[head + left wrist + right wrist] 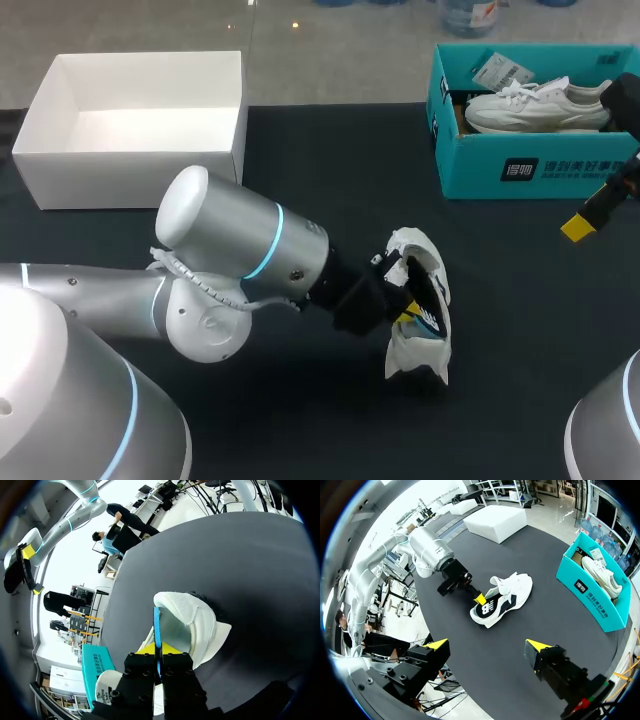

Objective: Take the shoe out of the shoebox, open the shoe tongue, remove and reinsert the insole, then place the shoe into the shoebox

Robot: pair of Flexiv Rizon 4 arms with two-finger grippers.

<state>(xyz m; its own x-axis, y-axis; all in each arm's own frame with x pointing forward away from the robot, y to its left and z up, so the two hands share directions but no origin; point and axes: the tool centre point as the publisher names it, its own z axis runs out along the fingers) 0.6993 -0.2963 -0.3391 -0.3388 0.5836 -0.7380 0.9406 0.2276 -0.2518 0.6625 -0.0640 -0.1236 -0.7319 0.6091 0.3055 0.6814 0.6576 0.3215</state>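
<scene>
White shoe [420, 320], dark logo on its side, lies near the middle of the black table [300, 420]. Our left gripper [159, 649] is at its opening, pinched tight on the blue insole [157, 625]. Our right gripper [487, 645] hangs wide apart, holding nothing, near the far-right teal box [520, 170] with its white print.

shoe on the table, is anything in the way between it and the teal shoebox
Nothing lies on the table between the shoe and the teal shoebox. The box already holds another white shoe, though, which takes up much of its floor. The right gripper hangs open beside that path.
</scene>
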